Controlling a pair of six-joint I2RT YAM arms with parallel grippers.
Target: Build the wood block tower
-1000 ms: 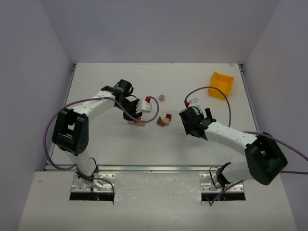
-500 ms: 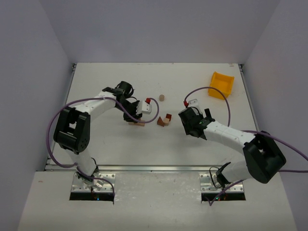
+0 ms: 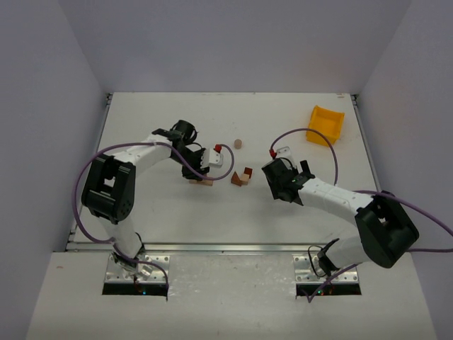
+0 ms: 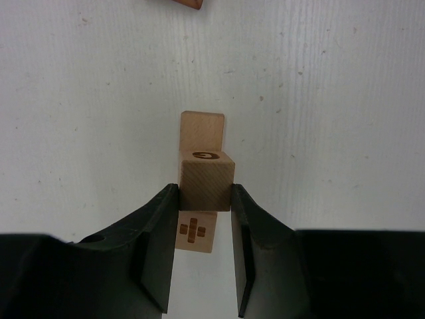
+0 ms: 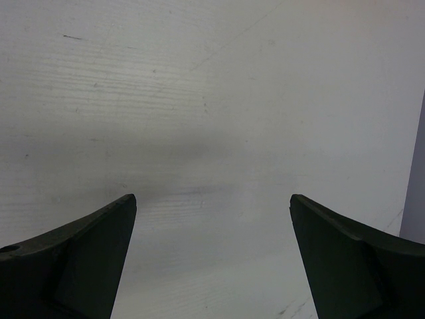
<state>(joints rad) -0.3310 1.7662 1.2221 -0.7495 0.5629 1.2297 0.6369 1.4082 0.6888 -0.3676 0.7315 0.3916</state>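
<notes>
In the left wrist view my left gripper (image 4: 204, 193) is shut on a pale tan cube (image 4: 206, 174) with a letter burnt into its top. The cube rests on a pale flat bar (image 4: 202, 129) lying on the table; the bar's near end (image 4: 194, 231) bears a cross mark. In the top view the left gripper (image 3: 199, 174) stands over the bar (image 3: 202, 182). A small cluster of reddish-brown and tan blocks (image 3: 241, 177) lies just right of it. My right gripper (image 3: 278, 183) is open and empty over bare table (image 5: 212, 199), right of the cluster.
A small tan cylinder (image 3: 238, 144) stands behind the cluster. A yellow bin (image 3: 325, 124) sits at the back right. A reddish-brown block edge (image 4: 189, 3) shows at the top of the left wrist view. Purple cables loop beside both arms.
The right gripper has stayed right of the cluster. The left gripper has stayed over the bar with the cube.
</notes>
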